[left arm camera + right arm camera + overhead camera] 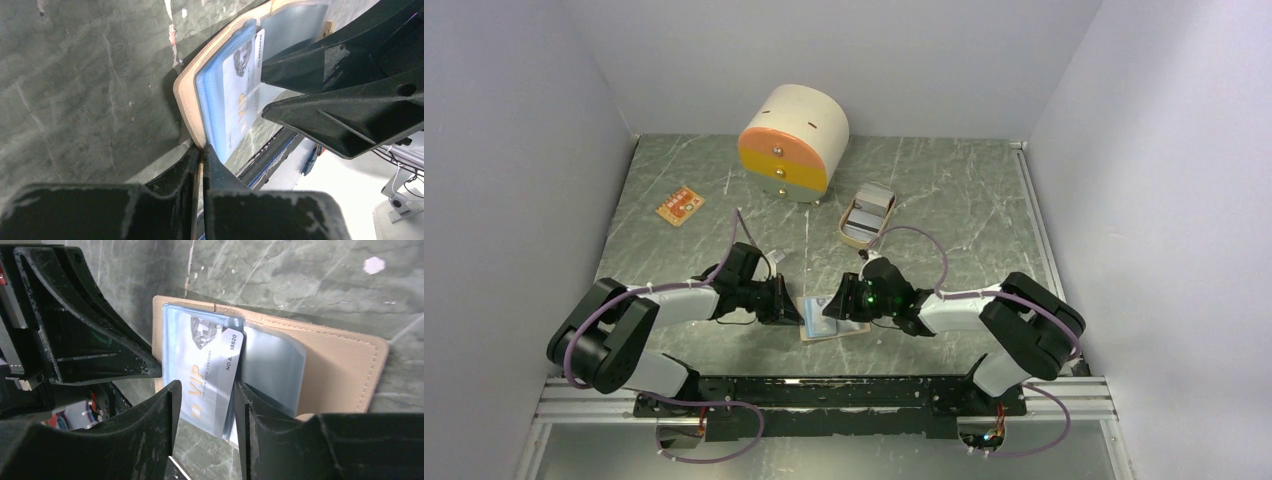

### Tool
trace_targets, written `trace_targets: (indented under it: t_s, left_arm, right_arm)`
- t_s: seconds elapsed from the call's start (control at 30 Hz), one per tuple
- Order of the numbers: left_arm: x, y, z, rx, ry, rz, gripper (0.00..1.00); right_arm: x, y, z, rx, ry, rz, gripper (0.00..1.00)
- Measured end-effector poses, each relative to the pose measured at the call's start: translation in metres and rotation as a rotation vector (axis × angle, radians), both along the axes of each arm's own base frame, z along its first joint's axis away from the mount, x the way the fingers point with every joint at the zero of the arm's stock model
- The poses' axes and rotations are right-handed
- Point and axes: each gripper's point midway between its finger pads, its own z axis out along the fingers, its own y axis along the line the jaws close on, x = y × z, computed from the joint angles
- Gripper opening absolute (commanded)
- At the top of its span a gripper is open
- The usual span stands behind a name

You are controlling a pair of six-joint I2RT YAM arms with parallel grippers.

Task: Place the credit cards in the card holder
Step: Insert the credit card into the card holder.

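Lying open on the table (pixel 964 200), the holder (pixel 340 365) had one edge pinched in the closed left gripper (pixel 201 155). A silver card (pixel 210 370) sat partway in the holder's clear sleeve (pixel 272 365), between the parted fingers (pixel 150 430) of the right gripper (pixel 207 385); whether they clamped it could not be told. Behind the holder stood a tray (pixel 854 232) with grey cards (pixel 872 205). Well off to the holder's rear left lay an orange card (pixel 679 206).
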Motion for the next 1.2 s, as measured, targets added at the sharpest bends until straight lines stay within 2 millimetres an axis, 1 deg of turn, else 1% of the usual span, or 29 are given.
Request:
trace_targets:
  t_s: [0.13,0.33,0.63,0.93,1.07,1.2]
  left_arm:
    - [0.001,0.0,0.001,-0.001,-0.004,-0.001,0.09]
    - [0.001,0.0,0.001,-0.002,-0.005,-0.001,0.09]
    - [-0.001,0.0,0.0,0.003,0.003,-0.002,0.09]
    - [-0.003,0.002,-0.002,0.011,0.016,-0.003,0.09]
    - [-0.004,0.002,-0.002,0.013,0.018,-0.003,0.09]
    - [-0.004,0.002,-0.002,0.013,0.014,-0.006,0.09]
  right_arm:
    - [0.006,-0.005,0.0,-0.044,-0.016,-0.03,0.47]
    - [0.013,-0.004,0.001,-0.067,-0.029,-0.045,0.46]
    - [0.012,0.01,0.0,-0.049,-0.043,-0.006,0.44]
    - [0.01,0.015,0.003,-0.008,-0.071,0.027,0.43]
    - [0.01,0.015,0.002,-0.035,-0.074,0.037,0.42]
    - [0.011,0.008,0.0,-0.07,-0.071,0.023,0.4]
